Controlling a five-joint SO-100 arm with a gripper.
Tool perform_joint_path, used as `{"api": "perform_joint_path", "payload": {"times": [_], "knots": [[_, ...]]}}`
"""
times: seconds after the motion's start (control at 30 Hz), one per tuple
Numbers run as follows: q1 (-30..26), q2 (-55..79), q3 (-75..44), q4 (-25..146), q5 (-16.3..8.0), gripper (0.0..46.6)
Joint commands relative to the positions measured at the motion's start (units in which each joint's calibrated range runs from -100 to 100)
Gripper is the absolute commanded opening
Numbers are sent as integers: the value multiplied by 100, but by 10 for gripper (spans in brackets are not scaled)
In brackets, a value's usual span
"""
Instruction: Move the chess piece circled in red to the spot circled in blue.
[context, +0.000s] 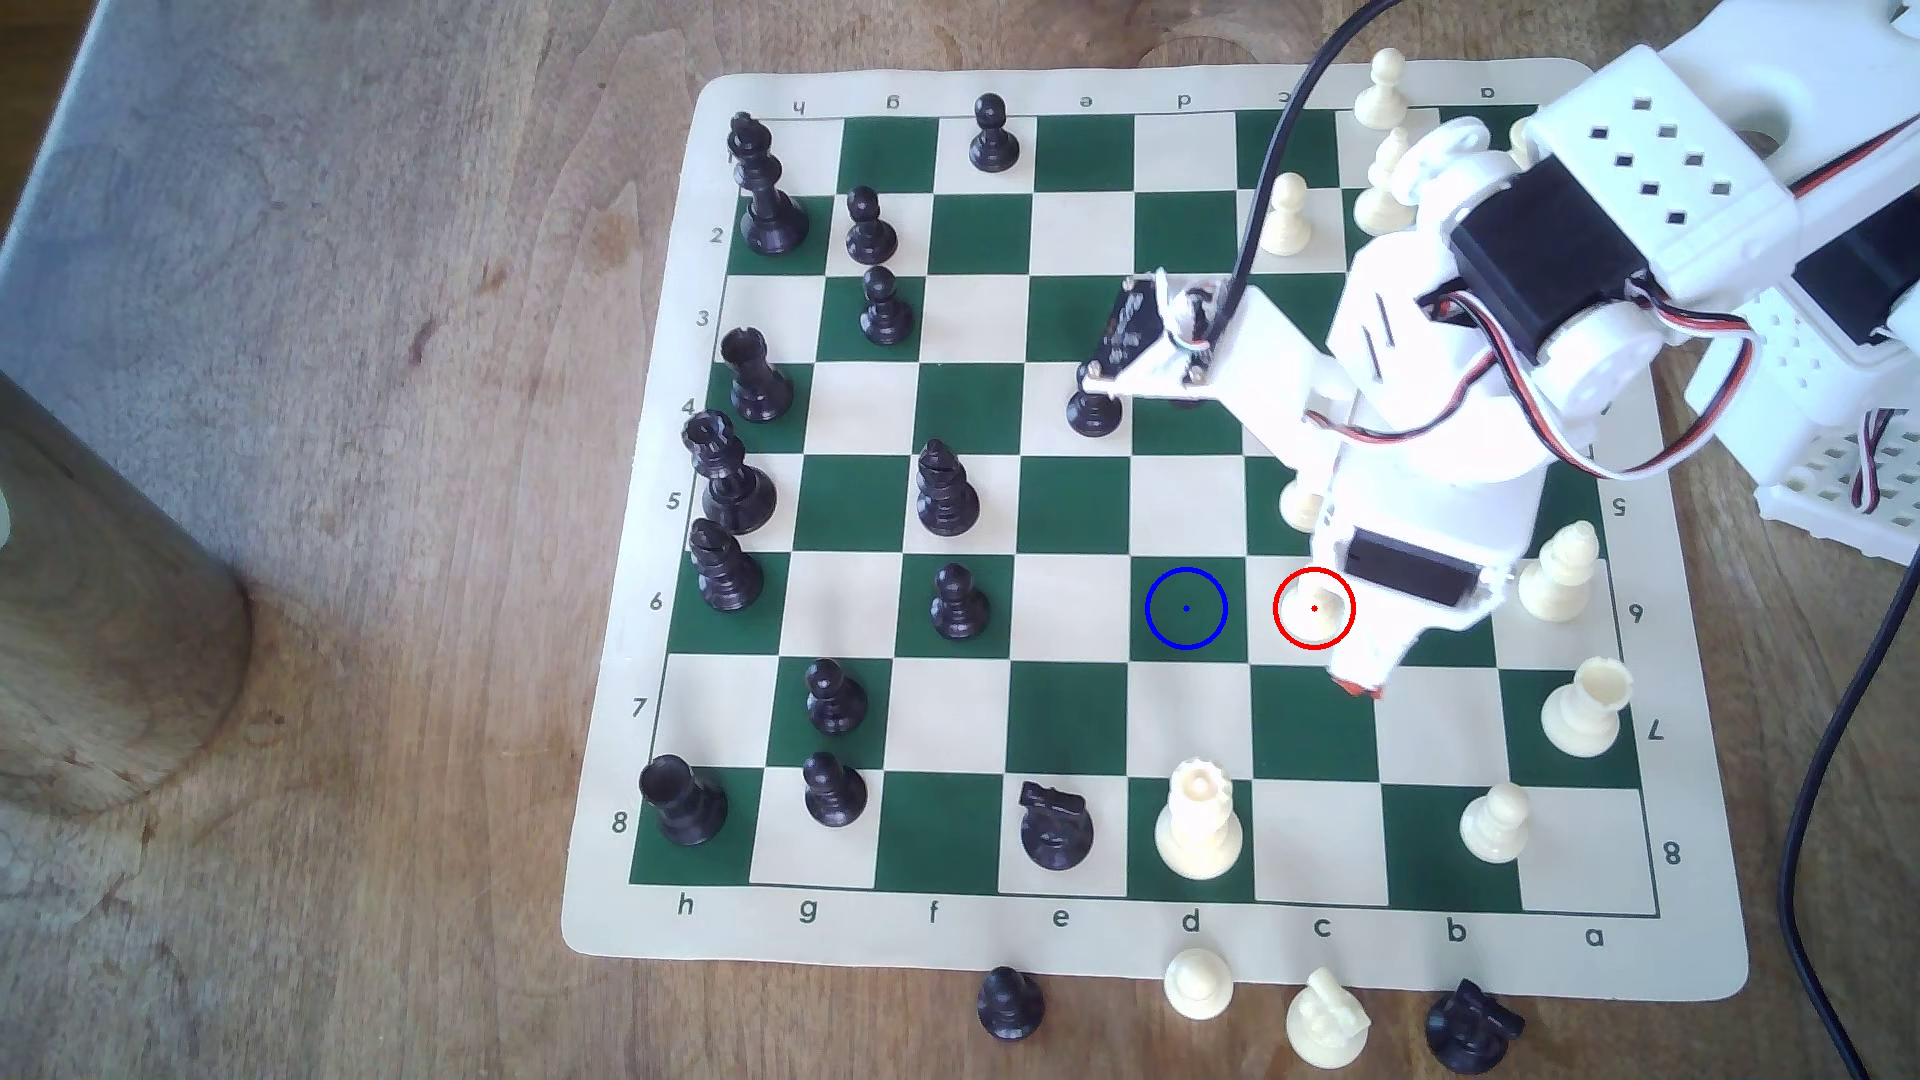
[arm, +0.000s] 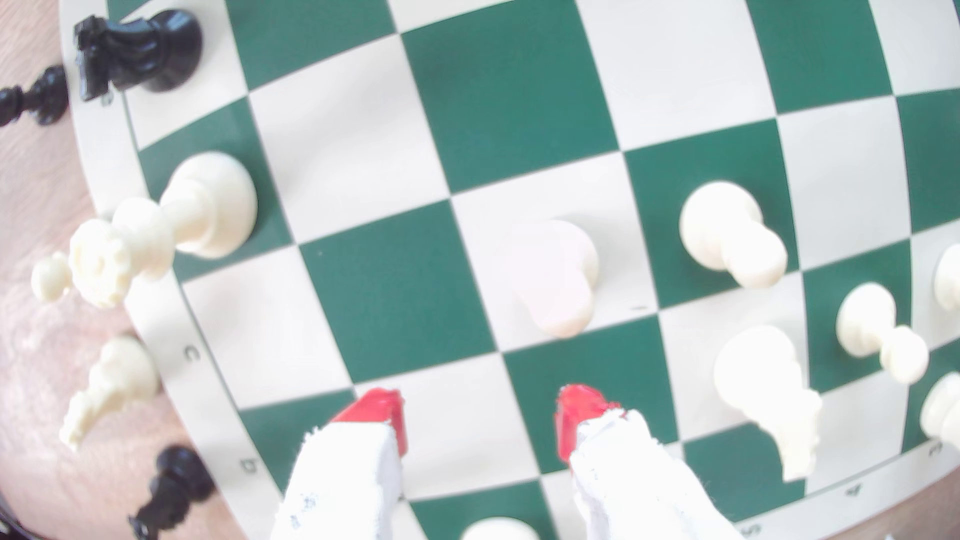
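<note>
The chess piece (context: 1304, 604) is a small cream pawn ringed in red on a cream square, partly covered by my arm in the exterior view. The wrist view shows the pawn (arm: 561, 280) upright, just beyond the fingertips. The spot (context: 1185, 609) is the dark green square with a blue ring, one square toward the exterior view's left of the pawn, with nothing on it. My gripper (context: 1361, 677) hovers low at the pawn's right and a little nearer the board's front edge. The gripper (arm: 478, 420) stands open, its red-tipped fingers (arm: 376, 415) apart with only board between them.
Another cream pawn (context: 1301, 501) stands one square behind the ringed one. A cream bishop (context: 1558, 573) and rook (context: 1584, 708) stand at the exterior view's right, and a tall cream crowned piece (context: 1198, 820) near the front. A black pawn (context: 958, 604) stands two squares left of the spot.
</note>
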Motion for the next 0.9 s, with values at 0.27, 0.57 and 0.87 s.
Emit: {"api": "perform_joint_path", "payload": {"times": [0.27, 0.57, 0.87], "knots": [[315, 321, -228, -378, 166, 149], [472, 533, -200, -583, 239, 111], [472, 575, -182, -567, 313, 15]]}}
